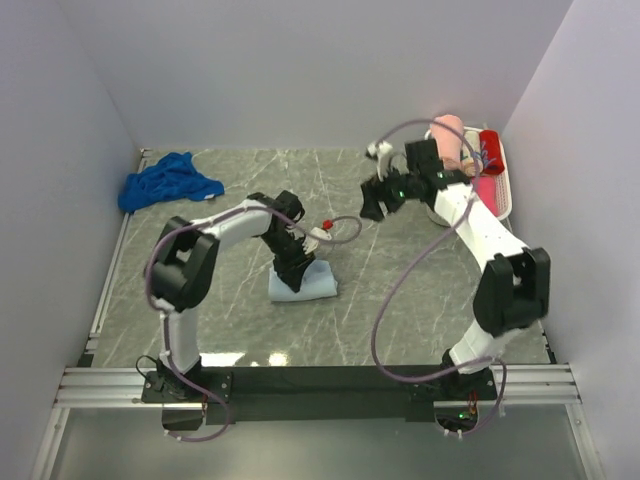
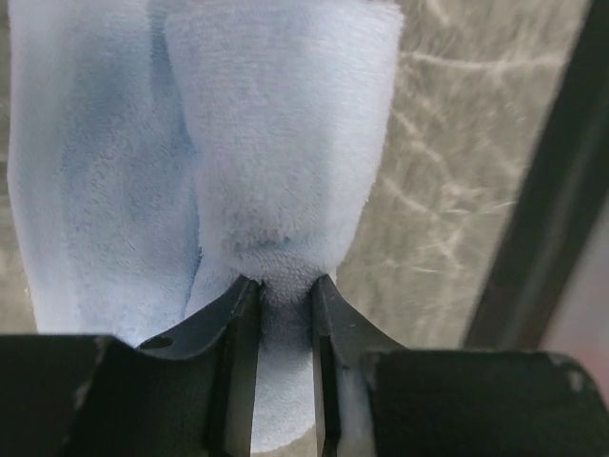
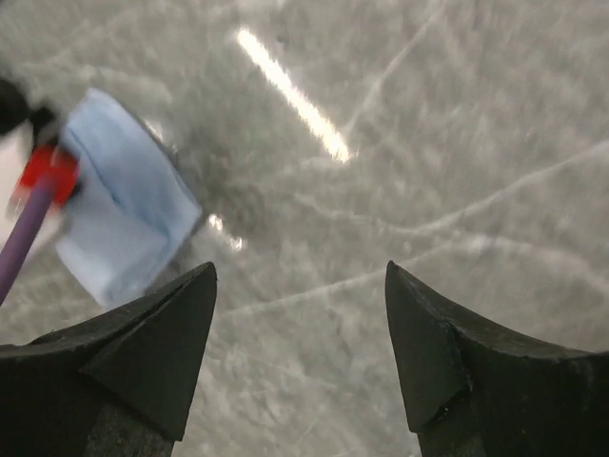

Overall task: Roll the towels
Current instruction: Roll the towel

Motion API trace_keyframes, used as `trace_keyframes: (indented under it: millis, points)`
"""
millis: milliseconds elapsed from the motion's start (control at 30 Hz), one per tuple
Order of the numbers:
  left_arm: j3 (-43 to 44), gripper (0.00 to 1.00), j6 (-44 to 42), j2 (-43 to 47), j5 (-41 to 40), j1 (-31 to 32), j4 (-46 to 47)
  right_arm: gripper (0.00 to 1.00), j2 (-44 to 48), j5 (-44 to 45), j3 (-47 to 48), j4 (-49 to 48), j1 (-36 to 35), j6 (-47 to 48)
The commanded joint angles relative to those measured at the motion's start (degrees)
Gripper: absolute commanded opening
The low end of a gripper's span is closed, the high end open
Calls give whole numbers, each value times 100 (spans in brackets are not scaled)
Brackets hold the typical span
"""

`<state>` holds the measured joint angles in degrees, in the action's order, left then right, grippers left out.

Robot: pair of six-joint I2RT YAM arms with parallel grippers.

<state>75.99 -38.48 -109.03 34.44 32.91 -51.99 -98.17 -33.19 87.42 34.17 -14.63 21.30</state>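
- Grey veined stone is stretching out under us as the table, hard and glossy, while plain white walls are closing it in on three sides.
- We are leaving the white basket at the far right corner, where a pink roll and a red roll are lying, likely stored out of the way.
- We are leaving the royal blue towel crumpled in a loose heap at the far left corner, well apart from both arms and not yet rolled.
- We are working the pale blue towel near the table's middle. It is soft, fluffy terry lying folded into a thick pad.
- We are pinching its rounded fold in the left gripper, with the jaws nearly closed on plush cloth, probably to turn it into a roll.
- We are holding the right gripper spread wide and empty above bare stone.
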Motion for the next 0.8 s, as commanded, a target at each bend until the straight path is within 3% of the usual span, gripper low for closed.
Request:
trace_keyframes:
  millis: [0, 200, 333, 433, 600, 767]
  points:
    - [327, 1, -2, -1259, 335, -196, -1154, 77, 796, 339, -1318, -60, 13, 524]
    - [1892, 1, 77, -2437, 424, -715, -1876, 63, 2459, 761, -3200, -648, -4, 665]
    - [2647, 1, 34, -2973, 204, -794, -2131, 60, 3014, 919, -3679, -632, -433, 1226]
    - [2816, 4, 25, -3106, 265, -865, -2202, 67, 2927, 1244, -3679, -919, -1338, 1227]
    - [2860, 13, -19, -3281, 353, -935, -2201, 79, 2031, 1814, -3249, -1492, -2796, 1647]
    - [3098, 17, -116, -3414, 441, -1049, -2360, 81, 1328, 2405, -3319, -2459, -3484, 2413]
